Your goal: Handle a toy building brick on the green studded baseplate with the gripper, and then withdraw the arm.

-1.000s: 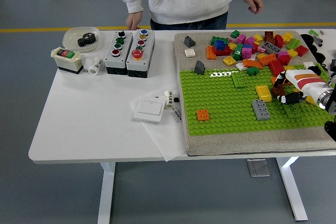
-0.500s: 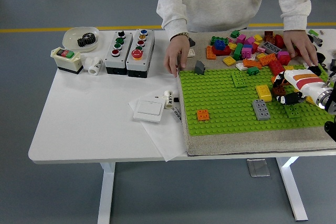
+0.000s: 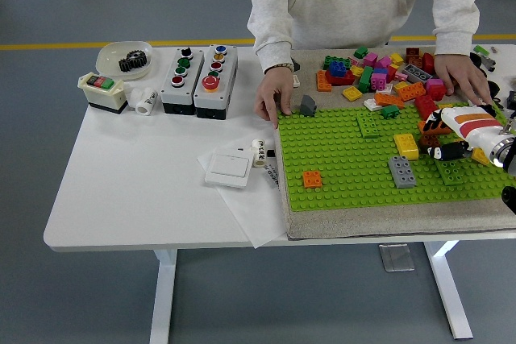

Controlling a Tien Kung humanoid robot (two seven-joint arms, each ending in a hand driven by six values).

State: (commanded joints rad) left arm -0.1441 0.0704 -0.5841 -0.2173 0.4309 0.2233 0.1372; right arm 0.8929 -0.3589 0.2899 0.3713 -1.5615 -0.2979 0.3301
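- The robot's right hand (image 3: 451,144) is seen at the right edge of the head view, low over the green studded baseplate (image 3: 347,167); its dark fingertips (image 3: 435,151) are pointed inward over the studs.
- Whether those fingers are curled on anything cannot be told; they are small and partly hidden by the white and orange shell of the hand.
- A dark brown brick (image 3: 451,171) lies between the fingertips, touching or nearly touching them, and is judged to be the brick being handled.
- A grey brick (image 3: 401,171) and a yellow brick (image 3: 405,145) stand a little further inward from the hand, with a light green plate (image 3: 369,125) beyond them.
- An orange brick (image 3: 312,178) sits well apart from the hand, toward the far side of the baseplate from it.
- A pile of loose bricks (image 3: 379,74) lies beyond the hand on the grey mat.
- A person's one hand (image 3: 275,100) is pressed on the baseplate's far corner; the other hand (image 3: 468,78) rests just beyond the robot hand.
- The left arm is not seen.
- The handling step is judged under way: the seating of the brick cannot be confirmed, and the withdrawal is not yet done.
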